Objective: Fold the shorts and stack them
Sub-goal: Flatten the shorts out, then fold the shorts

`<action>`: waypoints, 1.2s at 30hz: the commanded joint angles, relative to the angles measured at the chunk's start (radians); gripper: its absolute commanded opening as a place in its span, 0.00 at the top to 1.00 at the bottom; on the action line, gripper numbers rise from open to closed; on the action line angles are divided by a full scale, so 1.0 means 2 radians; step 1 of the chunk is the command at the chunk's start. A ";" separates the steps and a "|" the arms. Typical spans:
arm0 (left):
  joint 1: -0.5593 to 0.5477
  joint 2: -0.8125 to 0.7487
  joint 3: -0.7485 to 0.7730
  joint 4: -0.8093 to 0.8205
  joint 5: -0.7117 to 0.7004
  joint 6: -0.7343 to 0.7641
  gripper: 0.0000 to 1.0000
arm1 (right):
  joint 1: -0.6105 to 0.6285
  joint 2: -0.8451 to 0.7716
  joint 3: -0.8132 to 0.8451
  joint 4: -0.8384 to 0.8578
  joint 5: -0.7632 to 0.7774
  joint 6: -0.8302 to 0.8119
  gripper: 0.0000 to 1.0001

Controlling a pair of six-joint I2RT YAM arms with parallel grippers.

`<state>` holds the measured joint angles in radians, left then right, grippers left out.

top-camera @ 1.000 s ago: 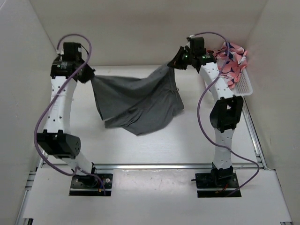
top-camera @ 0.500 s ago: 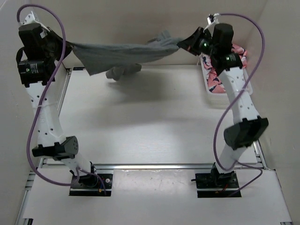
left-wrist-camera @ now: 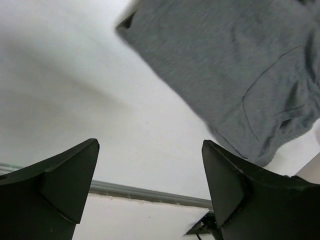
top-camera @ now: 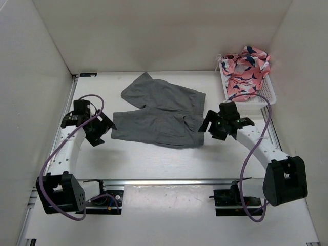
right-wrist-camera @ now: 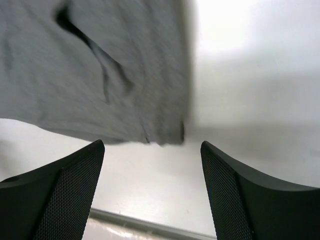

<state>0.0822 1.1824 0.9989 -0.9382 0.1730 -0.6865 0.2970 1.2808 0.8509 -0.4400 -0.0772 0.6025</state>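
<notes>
One pair of grey shorts [top-camera: 161, 113] lies flat between two sets of fingers. The left fingers [left-wrist-camera: 60, 185] and right fingers [right-wrist-camera: 240, 185] are spread wide, holding nothing.

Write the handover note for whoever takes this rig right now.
Left gripper: open, empty, low beside the left edge of the shorts.
Right gripper: open, empty, at their right edge.
Shorts: spread flat on the table between both grippers, held by neither.
Pink patterned cloth sits in the white basket at far right.
Done: shorts laid out. Left: every fold, then stacking.
</notes>
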 commanded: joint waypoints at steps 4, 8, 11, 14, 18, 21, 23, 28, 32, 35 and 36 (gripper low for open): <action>0.003 -0.018 -0.015 0.009 -0.022 -0.040 0.08 | -0.011 -0.056 -0.030 0.011 -0.020 0.110 0.19; 0.003 0.027 -0.029 0.024 -0.047 -0.046 0.05 | -0.022 -0.074 -0.075 0.047 -0.073 0.178 0.19; -0.001 0.091 -0.019 0.058 -0.034 -0.034 0.01 | -0.022 -0.080 -0.097 0.076 -0.079 0.198 0.18; -0.006 0.146 -0.008 0.092 -0.027 -0.034 0.02 | -0.022 -0.053 -0.112 0.109 -0.090 0.221 0.18; -0.006 0.200 0.023 0.106 -0.023 -0.034 0.04 | -0.027 -0.022 -0.145 0.176 -0.112 0.259 0.18; -0.010 0.247 0.041 0.106 -0.023 -0.029 0.04 | -0.017 0.000 -0.145 0.172 -0.092 0.263 0.19; -0.016 0.275 0.047 0.111 -0.017 -0.033 0.08 | -0.010 0.009 -0.145 0.172 -0.085 0.270 0.19; -0.025 0.304 0.061 0.111 -0.021 -0.039 0.45 | 0.011 0.025 -0.145 0.185 -0.051 0.291 0.25; -0.025 0.308 0.071 0.111 -0.021 -0.039 0.90 | 0.032 0.055 -0.145 0.206 -0.013 0.301 0.32; -0.025 0.299 0.071 0.111 -0.026 -0.039 0.90 | 0.038 0.085 -0.123 0.217 0.023 0.293 0.48; -0.025 0.299 0.071 0.111 -0.026 -0.039 0.90 | 0.038 0.094 -0.106 0.212 0.029 0.287 0.57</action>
<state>0.0349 1.8084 1.1137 -0.7258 0.1307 -0.7673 0.3622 1.4239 0.5747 -0.0589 -0.1246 1.1824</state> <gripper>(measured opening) 0.137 0.476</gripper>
